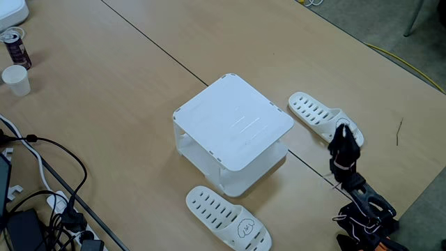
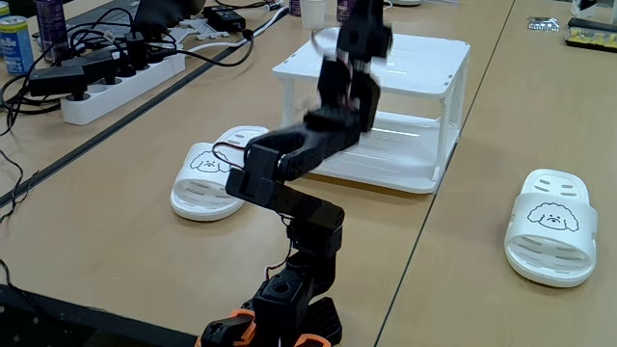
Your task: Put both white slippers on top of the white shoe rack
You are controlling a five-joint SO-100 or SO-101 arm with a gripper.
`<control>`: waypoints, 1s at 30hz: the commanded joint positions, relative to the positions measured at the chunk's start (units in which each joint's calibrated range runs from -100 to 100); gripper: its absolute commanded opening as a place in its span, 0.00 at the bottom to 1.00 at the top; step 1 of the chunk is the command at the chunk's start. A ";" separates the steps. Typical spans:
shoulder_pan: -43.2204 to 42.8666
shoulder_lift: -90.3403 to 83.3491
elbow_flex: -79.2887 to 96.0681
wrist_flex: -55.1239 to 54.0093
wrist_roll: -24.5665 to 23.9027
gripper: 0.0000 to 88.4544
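Observation:
The white shoe rack (image 1: 233, 125) stands mid-table with nothing on its flat top; it also appears at the back (image 2: 415, 67). One white slipper (image 1: 226, 217) lies on the table in front of the rack, seen as the left slipper (image 2: 207, 173) from behind the arm. The other white slipper (image 1: 313, 111) lies to the rack's right, also flat on the table (image 2: 551, 226). My gripper (image 1: 342, 130) is raised in the air, overlapping that slipper's strap end in one fixed view and with its fingers out of view in the other. It holds nothing; its fingers are dark and blurred.
A drink can (image 1: 15, 47) and a paper cup (image 1: 15, 80) stand at the far left. Black cables and a power strip (image 2: 125, 77) run along the left side. The arm's base (image 1: 362, 219) sits at the table's edge. A dark seam (image 1: 160, 49) crosses the table.

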 commanded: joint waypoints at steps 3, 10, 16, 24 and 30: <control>-0.14 0.44 -33.35 23.72 0.42 0.01; 0.27 0.52 -43.73 32.26 0.42 0.01; 0.52 0.61 -55.72 40.98 0.42 0.01; -0.06 0.52 -71.15 84.38 0.42 0.01; -2.44 0.69 -70.61 115.95 0.42 0.01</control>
